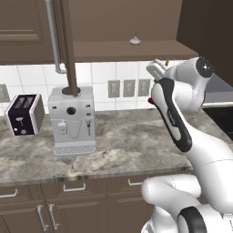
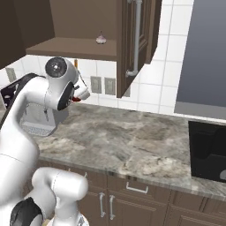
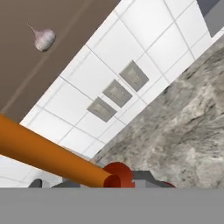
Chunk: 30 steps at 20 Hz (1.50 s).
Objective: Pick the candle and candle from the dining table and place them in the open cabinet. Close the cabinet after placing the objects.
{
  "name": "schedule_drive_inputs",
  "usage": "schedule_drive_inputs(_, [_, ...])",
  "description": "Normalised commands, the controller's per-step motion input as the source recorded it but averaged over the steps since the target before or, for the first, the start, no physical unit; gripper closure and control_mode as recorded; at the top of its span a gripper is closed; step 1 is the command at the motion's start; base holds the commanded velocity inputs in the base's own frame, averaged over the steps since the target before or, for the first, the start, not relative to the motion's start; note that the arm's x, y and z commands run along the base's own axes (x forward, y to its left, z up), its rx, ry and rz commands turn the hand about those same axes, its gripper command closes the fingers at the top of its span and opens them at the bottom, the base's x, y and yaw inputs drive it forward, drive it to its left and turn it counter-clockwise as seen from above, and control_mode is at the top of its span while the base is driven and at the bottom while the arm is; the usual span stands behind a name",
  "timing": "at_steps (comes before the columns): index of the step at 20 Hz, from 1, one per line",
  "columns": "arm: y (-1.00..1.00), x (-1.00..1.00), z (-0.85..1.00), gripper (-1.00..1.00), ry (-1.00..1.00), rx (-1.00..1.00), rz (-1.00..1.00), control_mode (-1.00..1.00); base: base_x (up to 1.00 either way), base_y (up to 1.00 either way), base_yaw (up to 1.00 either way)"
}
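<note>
The white arm rises from the base, bends at a dark elbow and reaches up and forward toward the tiled back wall, its wrist lifted well above the bench (image 1: 136, 136) and just below the open cabinet (image 1: 127, 48). The hand is rolled, so the hand view shows the wall and shelf on a slant.

The claw (image 3: 116, 178) is pressed together on the orange candle (image 3: 48, 153), pinching it down by its small red holder (image 3: 120, 173). The taper runs long and slanting away from the claw across the hand view. In the left base view only a red speck of the holder (image 1: 149, 99) peeks out beside the forearm; in the right base view the red holder (image 2: 77, 99) sits at the hand and a sliver of orange (image 2: 76, 64) stands above the wrist.

The cabinet's door (image 2: 134, 44) hangs open with its long silver handle (image 2: 137, 35) facing out. On the cabinet shelf lies a garlic bulb (image 2: 101, 39).

On the bench to the left stand a white coffee machine (image 1: 72, 119) and, further left, a toaster (image 1: 25, 113). Three grey wall outlets (image 1: 129, 88) sit on the tiles behind the arm.
</note>
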Motion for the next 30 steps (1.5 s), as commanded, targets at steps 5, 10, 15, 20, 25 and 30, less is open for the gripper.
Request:
schedule_drive_inputs(5, [0.0, 0.03, 0.52, 1.0, -0.04, -0.1, 0.0, -1.0, 0.0, 0.0, 0.0])
schedule_drive_inputs(10, [0.0, 0.14, 0.31, 1.0, -0.06, -0.05, 0.0, -1.0, 0.0, 0.0, 0.0])
schedule_drive_inputs(15, [0.0, 0.1, 0.4, 1.0, -0.12, 0.0, 0.0, -1.0, 0.0, 0.0, 0.0])
schedule_drive_inputs(20, [-0.08, 0.1, 0.51, 1.0, -0.15, -0.01, 0.0, -1.0, 0.0, 0.0, 0.0])
schedule_drive_inputs(25, [-0.16, 0.4, 0.31, 1.0, -0.07, 0.0, 0.0, -1.0, 0.0, 0.0, 0.0])
schedule_drive_inputs(30, [-0.21, 0.64, 0.12, 1.0, 0.0, 0.0, 0.0, -1.0, 0.0, 0.0, 0.0])
